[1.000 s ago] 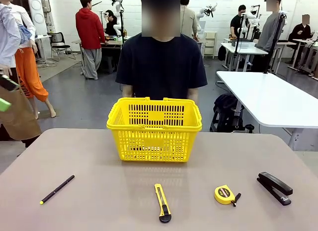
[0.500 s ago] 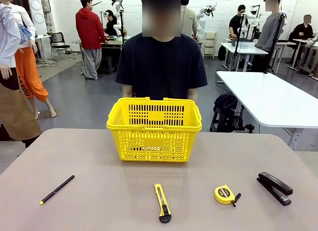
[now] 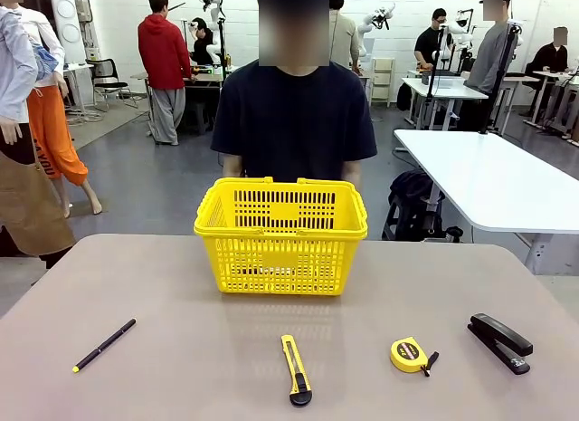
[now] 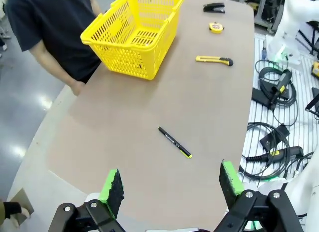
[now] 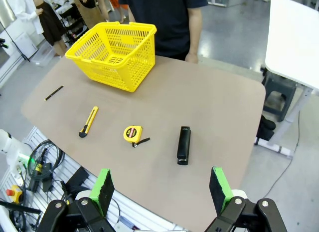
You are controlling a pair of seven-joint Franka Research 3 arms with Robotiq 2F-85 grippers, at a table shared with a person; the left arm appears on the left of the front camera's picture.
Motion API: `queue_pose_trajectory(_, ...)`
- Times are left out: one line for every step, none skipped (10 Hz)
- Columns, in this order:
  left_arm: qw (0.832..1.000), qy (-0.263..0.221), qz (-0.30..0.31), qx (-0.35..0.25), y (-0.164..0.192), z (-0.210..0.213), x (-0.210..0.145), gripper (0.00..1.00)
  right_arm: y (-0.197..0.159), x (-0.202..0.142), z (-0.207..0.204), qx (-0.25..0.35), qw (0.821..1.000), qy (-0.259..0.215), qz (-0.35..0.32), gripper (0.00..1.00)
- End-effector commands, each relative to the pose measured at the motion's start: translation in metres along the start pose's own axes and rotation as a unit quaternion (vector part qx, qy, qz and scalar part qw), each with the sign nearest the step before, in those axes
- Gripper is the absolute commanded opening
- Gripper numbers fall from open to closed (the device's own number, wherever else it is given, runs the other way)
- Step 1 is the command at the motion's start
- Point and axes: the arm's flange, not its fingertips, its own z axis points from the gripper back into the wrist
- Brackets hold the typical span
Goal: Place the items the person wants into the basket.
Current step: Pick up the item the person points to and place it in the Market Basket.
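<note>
The yellow basket [image 3: 281, 235] stands at the table's far middle, and the person [image 3: 294, 113] in a black T-shirt stands right behind it with arms down. Along the near side lie a round yellow tape measure [image 3: 410, 354] and a black stapler [image 3: 499, 342] at the right. My left gripper [image 4: 170, 181] hangs open, high over the table's left end, with nothing between its fingers. My right gripper [image 5: 160, 186] is open too, high over the right end, above the stapler [image 5: 184, 144] and tape measure [image 5: 132, 134]. The basket [image 5: 113, 55] holds nothing that I can see.
A yellow-and-black utility knife [image 3: 295, 369] lies at the near middle. A thin black pen [image 3: 104, 344] lies at the near left. Cables and gear [image 4: 276, 117] sit beside the table's near edge. A white table [image 3: 493, 181] stands off to the right.
</note>
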Motion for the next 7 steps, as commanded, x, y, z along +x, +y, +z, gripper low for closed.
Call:
queue_pose_trajectory(0.999,0.033,0.006,0.011,-0.009,-0.011,0.007,1.0,0.0,0.001,-0.002,0.001,1.0,0.002,0.003,1.0)
queue_pose_trajectory(1.0,0.0,0.0,0.0,0.0,0.0,0.0,1.0,0.0,0.001,-0.002,0.001,1.0,0.002,0.003,1.0)
queue_pose_trajectory(1.0,0.0,0.0,0.0,0.0,0.0,0.0,1.0,0.0,0.001,-0.002,0.001,1.0,0.002,0.003,1.0)
queue_pose_trajectory(1.0,0.0,0.0,0.0,0.0,0.0,0.0,1.0,0.0,0.001,-0.002,0.001,1.0,0.002,0.003,1.0)
queue_pose_trajectory(1.0,0.0,0.0,0.0,0.0,0.0,0.0,1.0,0.0,0.001,-0.002,0.001,1.0,0.002,0.003,1.0)
queue_pose_trajectory(1.0,0.0,0.0,0.0,0.0,0.0,0.0,1.0,0.0,0.001,-0.002,0.001,1.0,0.002,0.003,1.0)
queue_pose_trajectory(1.0,0.0,0.0,0.0,0.0,0.0,0.0,1.0,0.0,0.001,-0.002,0.001,1.0,0.002,0.003,1.0)
